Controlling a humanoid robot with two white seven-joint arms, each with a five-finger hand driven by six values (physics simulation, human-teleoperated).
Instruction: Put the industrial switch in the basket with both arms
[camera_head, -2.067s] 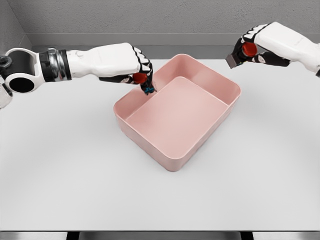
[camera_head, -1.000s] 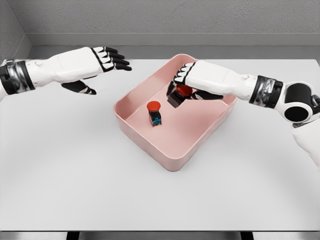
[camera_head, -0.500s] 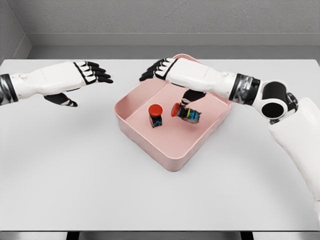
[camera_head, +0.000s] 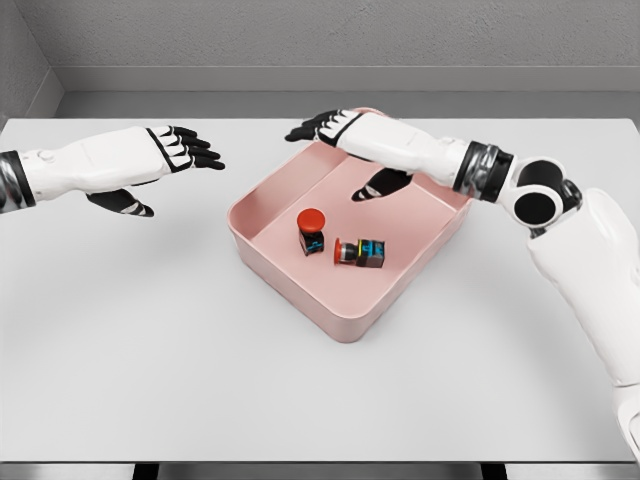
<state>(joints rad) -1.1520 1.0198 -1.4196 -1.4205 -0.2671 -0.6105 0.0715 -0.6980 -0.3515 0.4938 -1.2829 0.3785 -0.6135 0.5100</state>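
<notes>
Two industrial switches in pink basket (camera_head: 345, 325): upright switch (camera_head: 311, 230) centre, toppled switch (camera_head: 360, 252) at its 4 o'clock. Left hand (camera_head: 150, 160) & right hand (camera_head: 345, 135) spread, empty. Switches prob. rigid, light; grip sq. body, not red cap.

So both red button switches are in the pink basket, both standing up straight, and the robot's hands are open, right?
Not quite. Both switches are in the pink basket, but only the left switch stands upright; the right switch lies on its side, as the head view shows. The left hand and right hand are open.
</notes>
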